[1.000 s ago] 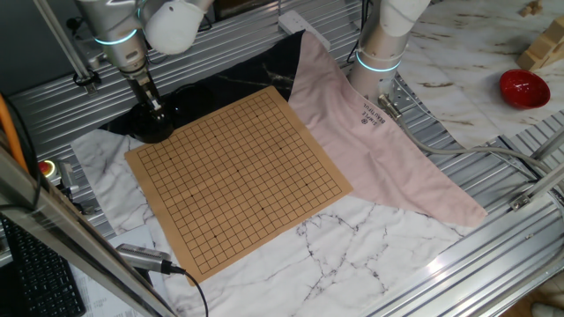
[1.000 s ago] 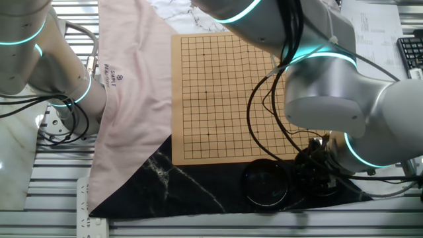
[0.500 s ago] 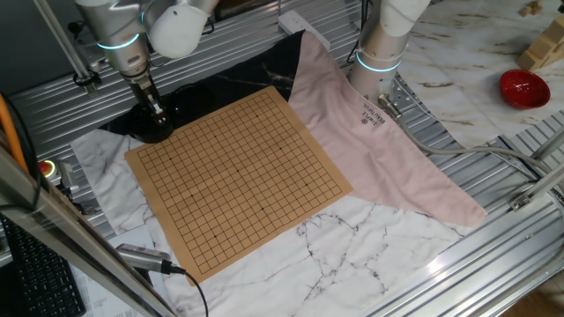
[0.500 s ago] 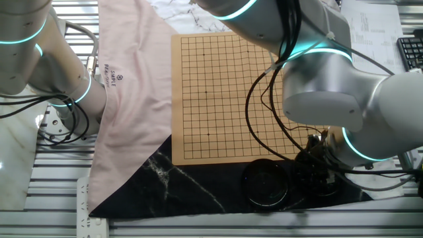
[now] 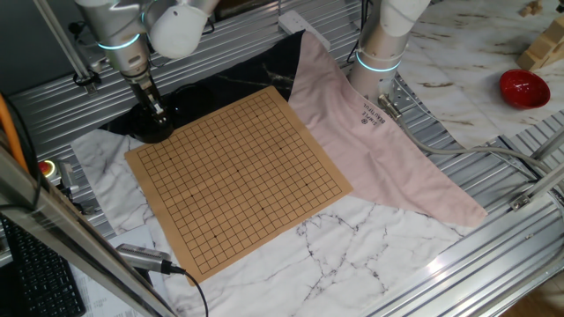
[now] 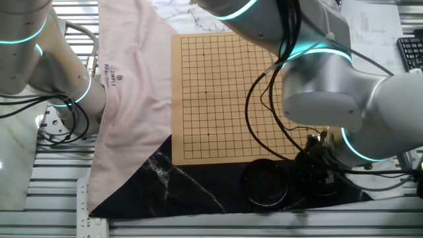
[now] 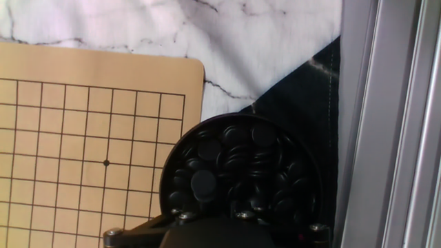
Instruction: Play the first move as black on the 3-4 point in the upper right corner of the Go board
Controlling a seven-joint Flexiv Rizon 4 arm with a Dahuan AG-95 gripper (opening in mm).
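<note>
We see the pincer (image 5: 159,114) lowered over a round black bowl (image 7: 238,172) that sits on a dark marbled cloth (image 5: 220,79) just beside one corner of the wooden board (image 5: 238,167). In the hand view the bowl is full of glossy black stones (image 7: 231,162), heaped and touching one another, and one stone (image 7: 203,184) near the lower middle appears to sit right under the fingers, though we cannot tell whether the pincer is spread or pressed together, since its tips are hidden by the hand's own body at the bottom edge. The board carries no stones on its grid in any view; only the printed dots show, one of them (image 7: 106,163) near the corner closest to the bowl. In the other fixed view the arm's large grey joint (image 6: 330,86) hangs over the right edge of the board and hides most of the pincer, with a second black bowl (image 6: 266,184) just beside it on the dark cloth. A pink cloth (image 5: 370,141) lies along one side of the board, and a white marbled cloth (image 5: 352,238) covers the worktop (image 5: 493,264) in front.
</note>
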